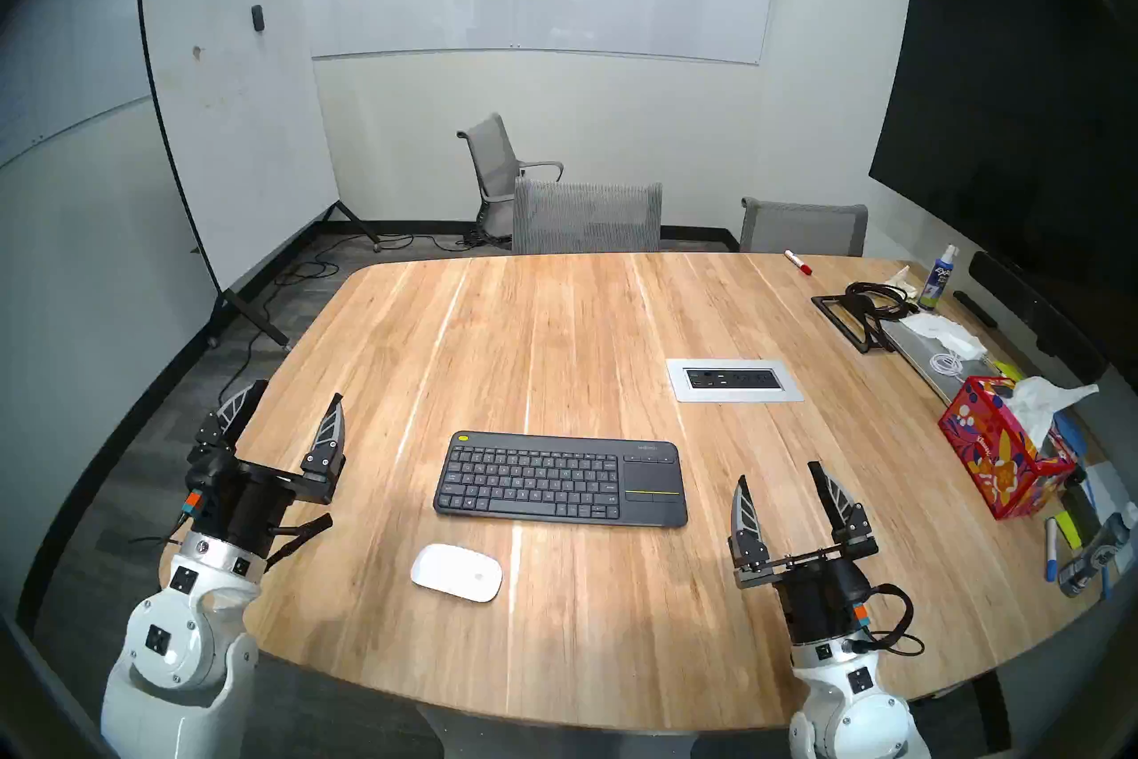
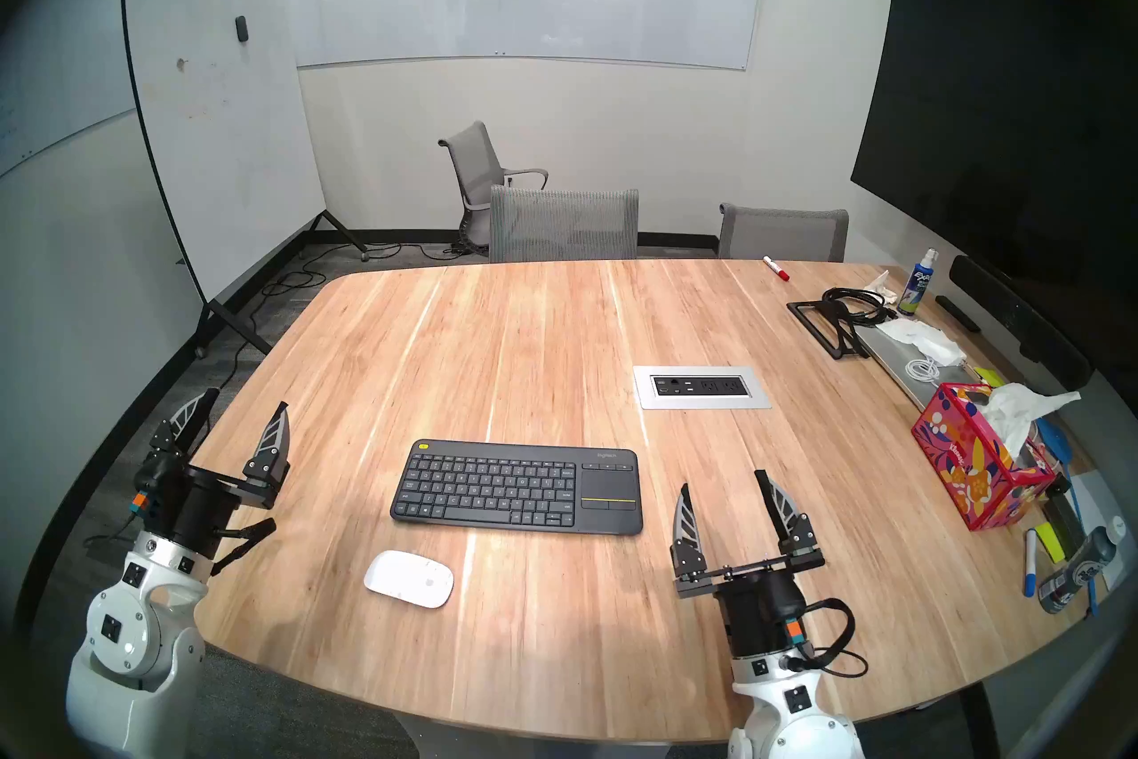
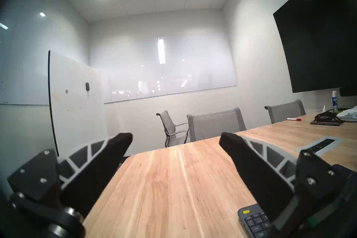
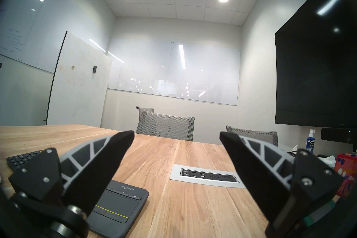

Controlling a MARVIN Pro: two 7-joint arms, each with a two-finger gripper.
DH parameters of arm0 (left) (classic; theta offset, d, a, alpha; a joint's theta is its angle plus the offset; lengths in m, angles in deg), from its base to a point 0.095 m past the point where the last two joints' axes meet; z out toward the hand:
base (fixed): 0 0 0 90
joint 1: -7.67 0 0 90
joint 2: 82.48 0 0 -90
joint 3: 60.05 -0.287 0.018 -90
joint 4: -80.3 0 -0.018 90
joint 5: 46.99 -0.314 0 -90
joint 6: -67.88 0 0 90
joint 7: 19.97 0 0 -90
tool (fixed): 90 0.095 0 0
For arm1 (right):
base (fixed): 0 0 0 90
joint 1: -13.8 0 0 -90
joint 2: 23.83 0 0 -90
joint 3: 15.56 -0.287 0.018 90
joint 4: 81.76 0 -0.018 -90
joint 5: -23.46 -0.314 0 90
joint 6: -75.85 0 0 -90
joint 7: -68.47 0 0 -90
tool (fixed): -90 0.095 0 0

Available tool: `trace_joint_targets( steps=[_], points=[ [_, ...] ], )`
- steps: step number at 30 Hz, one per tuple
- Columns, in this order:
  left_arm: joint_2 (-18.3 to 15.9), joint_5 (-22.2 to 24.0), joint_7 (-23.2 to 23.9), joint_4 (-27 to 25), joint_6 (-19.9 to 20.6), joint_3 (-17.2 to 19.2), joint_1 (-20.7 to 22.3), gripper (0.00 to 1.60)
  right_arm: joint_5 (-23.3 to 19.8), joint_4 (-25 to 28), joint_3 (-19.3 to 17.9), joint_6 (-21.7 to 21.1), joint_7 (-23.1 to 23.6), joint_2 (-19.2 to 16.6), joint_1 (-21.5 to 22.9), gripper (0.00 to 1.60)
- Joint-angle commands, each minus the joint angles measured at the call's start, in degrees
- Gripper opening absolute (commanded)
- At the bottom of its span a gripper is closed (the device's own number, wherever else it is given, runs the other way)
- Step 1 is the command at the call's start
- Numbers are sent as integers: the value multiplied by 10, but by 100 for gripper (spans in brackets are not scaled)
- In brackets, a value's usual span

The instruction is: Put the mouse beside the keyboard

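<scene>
Head stereo left shows the mouse lying on the worktop just in front of the keyboard, nearer its left end. Left pincer and right pincer both hang empty, fingers spread apart, either side of the keyboard.

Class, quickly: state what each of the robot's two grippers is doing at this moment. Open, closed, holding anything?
Left gripper: open, holding nothing.
Right gripper: open, holding nothing.
</scene>
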Motion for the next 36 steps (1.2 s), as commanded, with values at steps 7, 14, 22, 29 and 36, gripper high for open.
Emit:
trace_joint_targets(
  steps=[7, 14, 22, 29, 36],
  points=[
    [-4, 12, 10, -1, -7, 26, -9, 160, 0, 9, 0, 1, 0, 0, 0, 160],
    [12, 7, -2, 5, -16, 33, -1, 160, 0, 9, 0, 1, 0, 0, 0, 160],
    [17, -6, -11, 3, -13, 31, 4, 160, 0, 9, 0, 1, 0, 0, 0, 160],
    [19, -9, -12, 3, -13, 31, 5, 160, 0, 9, 0, 1, 0, 0, 0, 160],
    [21, -10, -11, 3, -12, 31, 6, 160, 8, 15, -2, 27, -6, 6, -1, 160]
  ],
)
